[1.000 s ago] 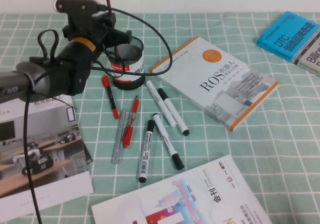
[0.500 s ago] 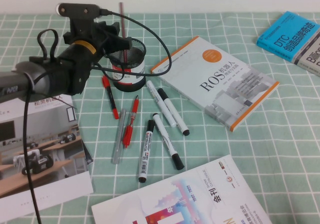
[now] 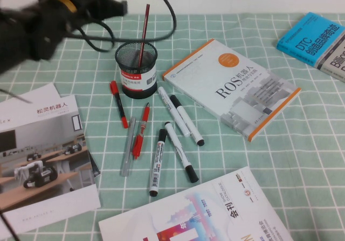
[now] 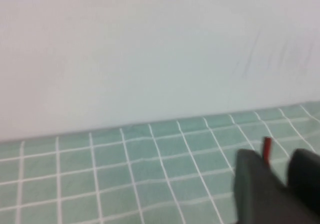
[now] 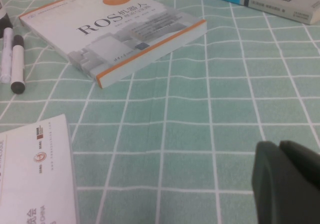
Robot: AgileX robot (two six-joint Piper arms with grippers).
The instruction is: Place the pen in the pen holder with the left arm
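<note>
High view. The thin, long dark-red pen (image 3: 143,35) stands tilted inside the small black wire-mesh pen holder (image 3: 137,68), its upper end rising well above the rim. The holder stands upright on the green-and-white checked tablecloth (image 3: 280,160), just beside the corner of the white, orange-edged ROS book (image 3: 233,87). The bulky black left arm (image 3: 38,28), with its orange-yellow ring, appears blurred at the upper left; the left gripper (image 3: 110,6) is above and to the left of the holder, apart from the pen, holding nothing. In front of the holder lie a short black pen with red ends (image 3: 119,103), a thicker bright-red pen (image 3: 141,130), a grey pen (image 3: 128,146) and four white markers with black caps (image 3: 172,111). A blue book (image 3: 315,39) lies at the far right; a brochure (image 3: 43,155) and a magazine (image 3: 199,214) lie near the front edge.

Left wrist view. The left gripper (image 4: 276,176) shows two dark fingers (image 4: 252,184) spread apart, with the red pen tip (image 4: 267,148) visible beyond the gap, against the cloth and pale wall.

Right wrist view. The right gripper (image 5: 281,151) hovers low over bare cloth with its dark fingers pressed together, well apart from the ROS book (image 5: 115,28) and the markers (image 5: 12,58).
</note>
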